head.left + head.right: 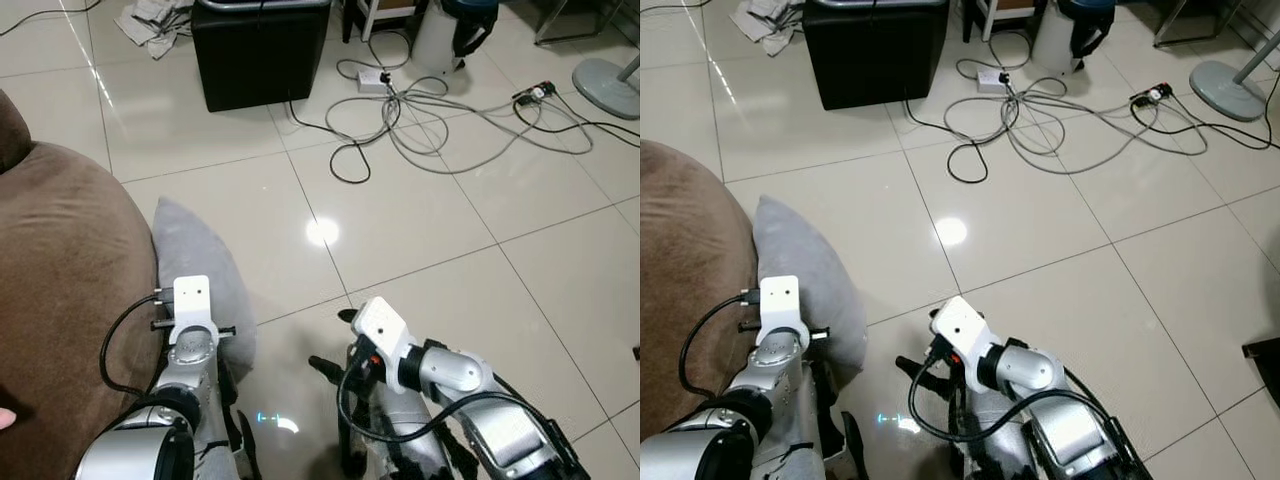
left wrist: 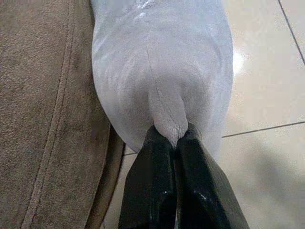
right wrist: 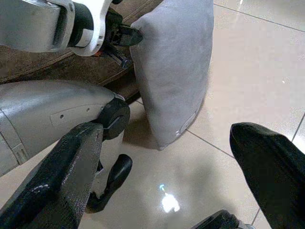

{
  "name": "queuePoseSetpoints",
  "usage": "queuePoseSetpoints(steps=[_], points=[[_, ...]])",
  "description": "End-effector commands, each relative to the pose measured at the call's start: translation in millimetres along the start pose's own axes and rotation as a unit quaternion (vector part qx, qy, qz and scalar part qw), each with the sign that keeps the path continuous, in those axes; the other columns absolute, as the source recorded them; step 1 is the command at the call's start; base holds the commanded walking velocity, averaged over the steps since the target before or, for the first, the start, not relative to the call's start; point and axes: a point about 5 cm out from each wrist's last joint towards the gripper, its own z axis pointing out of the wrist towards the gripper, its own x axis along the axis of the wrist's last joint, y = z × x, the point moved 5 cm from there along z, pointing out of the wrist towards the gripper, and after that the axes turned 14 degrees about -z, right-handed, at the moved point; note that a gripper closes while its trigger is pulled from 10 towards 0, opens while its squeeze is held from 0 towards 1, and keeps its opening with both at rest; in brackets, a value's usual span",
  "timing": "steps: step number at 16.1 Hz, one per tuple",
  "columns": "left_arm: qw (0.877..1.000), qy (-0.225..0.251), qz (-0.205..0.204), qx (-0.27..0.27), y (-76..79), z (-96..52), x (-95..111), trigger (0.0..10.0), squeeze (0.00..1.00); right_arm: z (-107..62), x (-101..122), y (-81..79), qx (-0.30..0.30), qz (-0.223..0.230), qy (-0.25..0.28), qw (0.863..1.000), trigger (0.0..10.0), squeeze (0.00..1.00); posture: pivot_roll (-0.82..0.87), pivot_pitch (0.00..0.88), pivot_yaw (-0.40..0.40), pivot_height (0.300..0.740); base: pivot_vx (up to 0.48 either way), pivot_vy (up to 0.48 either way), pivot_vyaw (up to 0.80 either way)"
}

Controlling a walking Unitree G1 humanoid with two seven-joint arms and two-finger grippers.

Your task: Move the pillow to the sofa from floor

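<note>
At lower left, the grey pillow is pinched by its corner between the closed left gripper, beside the brown sofa. The right gripper is spread wide, holding nothing.

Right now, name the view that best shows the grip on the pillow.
Left wrist view: left end effector pinches the pillow corner, close up. Right wrist view shows it sideways; the eye views show the pillow beyond the arm.

We find the pillow on the floor against the sofa at left, left gripper on its corner, cables beyond, box behind.
</note>
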Motion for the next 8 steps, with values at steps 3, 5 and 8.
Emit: queuePoseSetpoints(steps=[3, 5, 8], points=[[0.999, -0.010, 0.001, -0.031, 12.8, -2.9, -7.5, 0.0, 0.00, 1.8, -9.9, 5.2, -0.018, 0.000, -0.014, 1.000, 10.0, 0.00, -0.15, 0.211, -0.095, 0.594, 0.000, 0.000, 0.00], [0.997, 0.004, -0.015, -0.071, 30.6, -4.4, -0.3, 0.0, 0.00, 3.3, -15.6, 17.6, -0.052, 0.004, -0.020, 0.998, 10.0, 0.00, -0.12, 0.173, -0.065, 0.594, 0.000, 0.000, 0.00], [0.992, 0.034, -0.007, -0.125, 57.5, -9.0, 11.7, 0.0, 0.00, 1.0, -25.0, 42.8, -0.110, 0.020, -0.025, 0.993, 10.0, 0.00, -0.08, 0.101, -0.012, 0.594, 0.000, 0.000, 0.00]])
